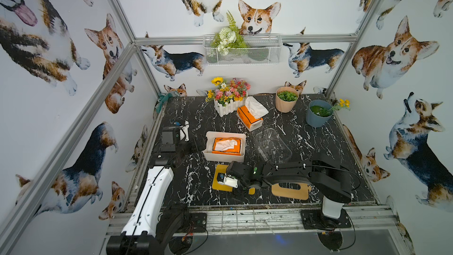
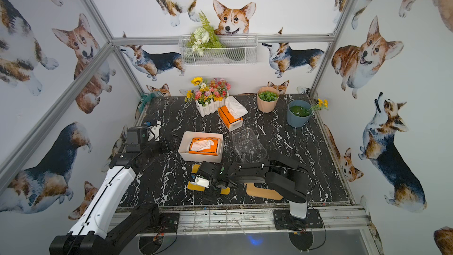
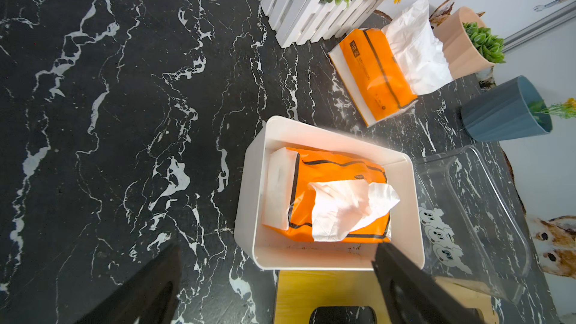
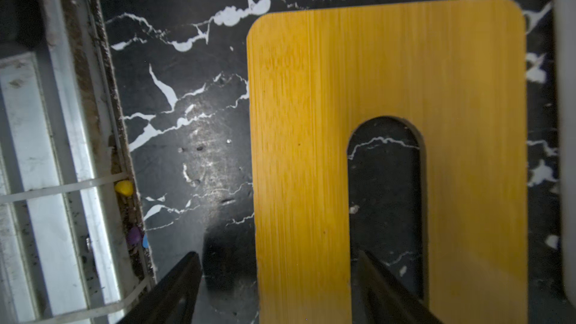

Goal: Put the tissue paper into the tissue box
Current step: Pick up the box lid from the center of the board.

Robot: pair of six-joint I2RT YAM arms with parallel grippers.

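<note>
Over the bamboo lid, straddled one strip with right gripper, jaws apart, unclamped. Held left gripper spread wide near tissue box, tissue pack inside.

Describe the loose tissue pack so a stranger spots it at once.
Start at the black marble table, then go to the white picket-fence planter of flowers at its far edge. The orange tissue pack lies on the table beside it, one tissue standing up. Its twin, nearer the arms, sits inside a white box.
</note>
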